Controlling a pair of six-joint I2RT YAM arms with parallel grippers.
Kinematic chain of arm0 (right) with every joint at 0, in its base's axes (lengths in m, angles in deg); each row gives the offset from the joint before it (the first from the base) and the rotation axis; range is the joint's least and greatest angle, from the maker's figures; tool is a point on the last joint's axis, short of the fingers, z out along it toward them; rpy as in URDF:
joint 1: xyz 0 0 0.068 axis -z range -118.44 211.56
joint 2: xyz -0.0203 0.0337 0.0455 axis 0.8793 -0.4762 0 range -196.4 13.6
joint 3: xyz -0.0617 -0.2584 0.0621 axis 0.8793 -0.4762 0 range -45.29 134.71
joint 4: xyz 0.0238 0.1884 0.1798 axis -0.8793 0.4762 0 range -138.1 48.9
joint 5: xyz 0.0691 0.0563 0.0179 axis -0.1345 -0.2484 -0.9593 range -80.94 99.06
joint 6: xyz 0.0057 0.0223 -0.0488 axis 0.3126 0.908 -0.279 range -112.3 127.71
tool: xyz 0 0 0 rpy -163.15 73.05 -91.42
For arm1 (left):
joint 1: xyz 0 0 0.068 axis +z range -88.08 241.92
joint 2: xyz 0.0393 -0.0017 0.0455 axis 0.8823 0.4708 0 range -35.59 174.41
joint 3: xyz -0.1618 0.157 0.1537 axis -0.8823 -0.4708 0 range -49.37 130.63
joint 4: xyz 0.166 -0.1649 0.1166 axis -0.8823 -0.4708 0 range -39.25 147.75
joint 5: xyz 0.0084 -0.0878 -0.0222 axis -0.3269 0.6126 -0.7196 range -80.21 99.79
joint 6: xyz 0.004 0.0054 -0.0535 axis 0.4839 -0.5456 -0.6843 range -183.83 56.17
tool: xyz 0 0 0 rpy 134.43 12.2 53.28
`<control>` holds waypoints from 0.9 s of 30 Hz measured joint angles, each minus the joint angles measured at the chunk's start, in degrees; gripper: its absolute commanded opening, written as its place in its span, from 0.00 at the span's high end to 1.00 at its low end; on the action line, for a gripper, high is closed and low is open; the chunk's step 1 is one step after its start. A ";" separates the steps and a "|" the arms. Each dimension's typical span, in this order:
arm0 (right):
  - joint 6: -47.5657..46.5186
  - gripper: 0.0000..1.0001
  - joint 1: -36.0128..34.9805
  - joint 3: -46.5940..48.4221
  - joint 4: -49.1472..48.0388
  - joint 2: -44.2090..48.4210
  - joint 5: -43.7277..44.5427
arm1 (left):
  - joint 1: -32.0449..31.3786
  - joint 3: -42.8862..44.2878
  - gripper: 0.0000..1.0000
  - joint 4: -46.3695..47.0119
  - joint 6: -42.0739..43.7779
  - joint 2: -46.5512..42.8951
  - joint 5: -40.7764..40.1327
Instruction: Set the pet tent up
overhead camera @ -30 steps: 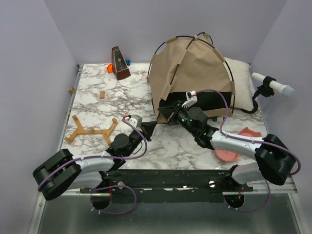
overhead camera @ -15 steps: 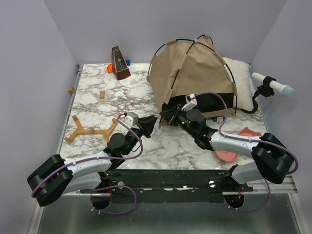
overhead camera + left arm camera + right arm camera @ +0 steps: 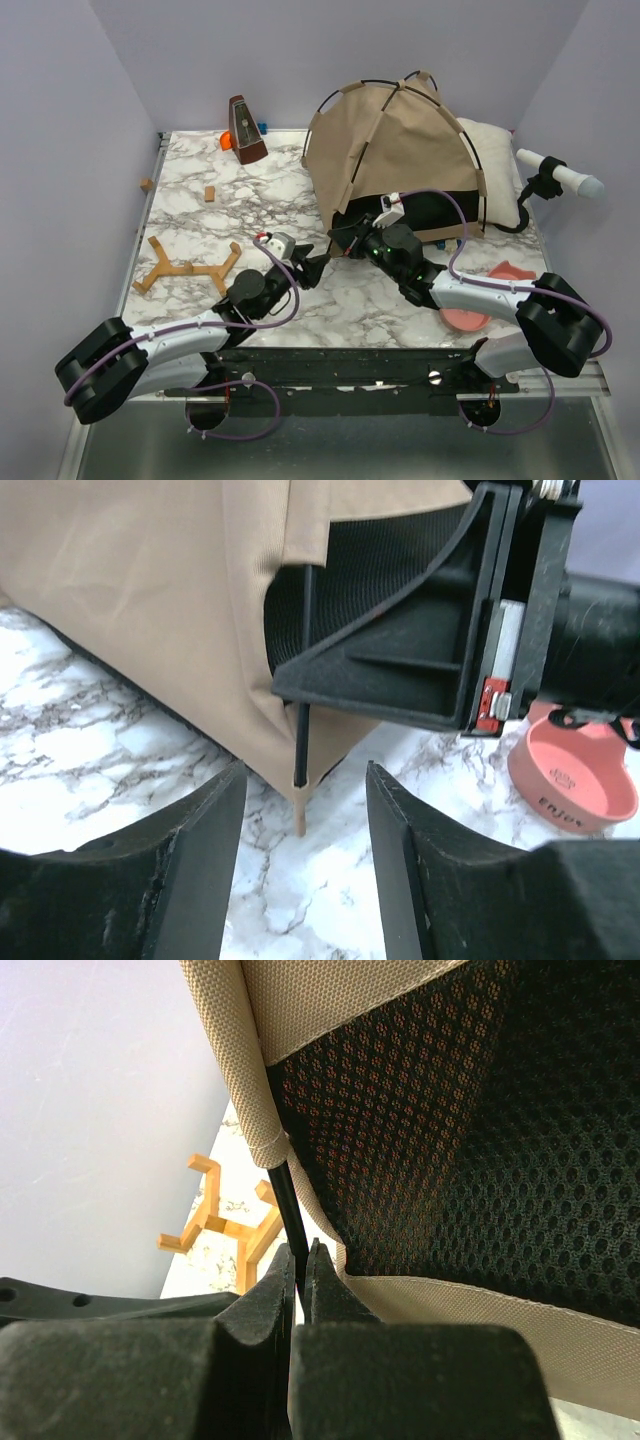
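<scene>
The pet tent [image 3: 400, 140], tan fabric with black mesh lining and thin black crossing poles, stands at the back right of the marble table. My right gripper [image 3: 340, 238] is at its front left corner, shut on the black pole [image 3: 288, 1210] just below the tan sleeve; the mesh [image 3: 480, 1140] fills that view. My left gripper [image 3: 312, 265] is open just in front of the same corner. In the left wrist view the pole end [image 3: 303, 730] and a tan tab hang ahead of the left gripper [image 3: 305, 820], which holds nothing.
A white pillow [image 3: 495, 150] lies behind the tent. A pink bowl [image 3: 470, 315] sits near the right arm. A wooden rack [image 3: 190, 268] lies at the left, a metronome [image 3: 245, 130] at the back, small wooden blocks [image 3: 210, 193] nearby. A white-tipped tool [image 3: 560, 175] juts in at right.
My left gripper has opened and edged right toward the tent's front left corner. The tent shifted slightly right and down early on; the right gripper keeps its grip on the pole.
</scene>
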 measured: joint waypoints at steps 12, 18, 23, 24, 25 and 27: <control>0.02 1.00 0.00 0.00 0.00 0.00 0.00 | 0.00 2.29 0.58 -5.01 -0.48 5.05 1.62; 0.02 1.00 0.00 0.00 0.00 0.00 0.00 | 0.00 3.32 0.71 -5.01 -0.96 6.38 1.60; 0.00 1.00 0.00 0.00 0.00 0.00 0.00 | 0.00 3.43 0.89 -4.98 -1.36 7.04 1.55; 0.00 1.00 0.00 0.00 0.02 0.00 0.02 | 0.00 3.43 0.91 -4.98 -1.36 7.15 1.51; 0.00 1.00 0.00 0.00 0.07 0.00 0.02 | 0.02 3.43 0.93 -4.98 -1.36 7.23 1.44; 0.00 1.00 0.02 0.00 0.22 0.00 0.20 | 0.02 3.63 0.96 -5.03 -1.36 7.61 1.42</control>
